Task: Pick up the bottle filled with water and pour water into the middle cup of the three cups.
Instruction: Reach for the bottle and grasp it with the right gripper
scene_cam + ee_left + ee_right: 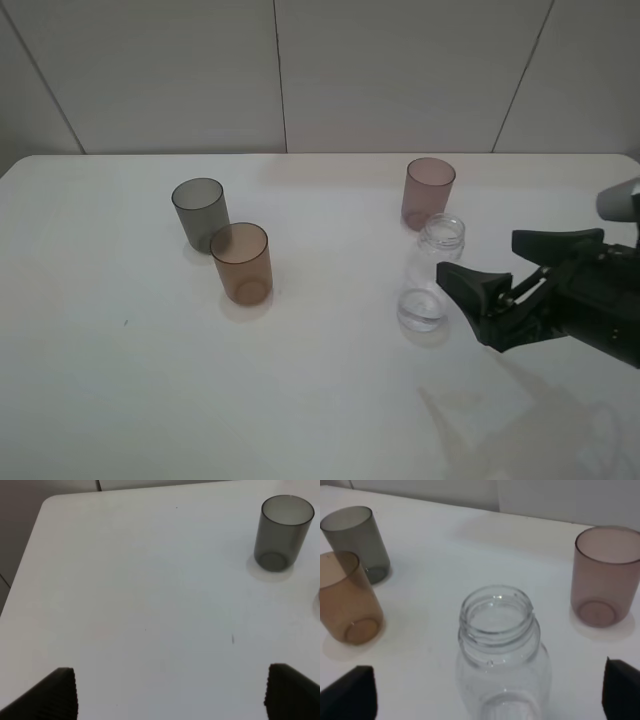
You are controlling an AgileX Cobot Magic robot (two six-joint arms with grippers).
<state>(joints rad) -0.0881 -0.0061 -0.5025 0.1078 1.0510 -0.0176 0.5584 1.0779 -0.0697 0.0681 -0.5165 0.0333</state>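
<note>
Left gripper (172, 692): jaws wide apart, nothing between, parked over bare table (100, 380).
Grey cup (200, 212), then middle cup (241, 262) just beside it, amber, upright, empty-looking.
Pink cup (428, 192) well apart from both, just behind bottle (432, 275).
Bottle upright, uncapped; water (420, 312) low inside, barely visible.
Right gripper (478, 254): spread wide, empty, level with bottle, not touching.
Step, as judged: approach before grasp. Next: advance until fingers straddle body, close, lift without tipping.
Table white, matte. Pale panelled wall (150, 70) behind.
</note>
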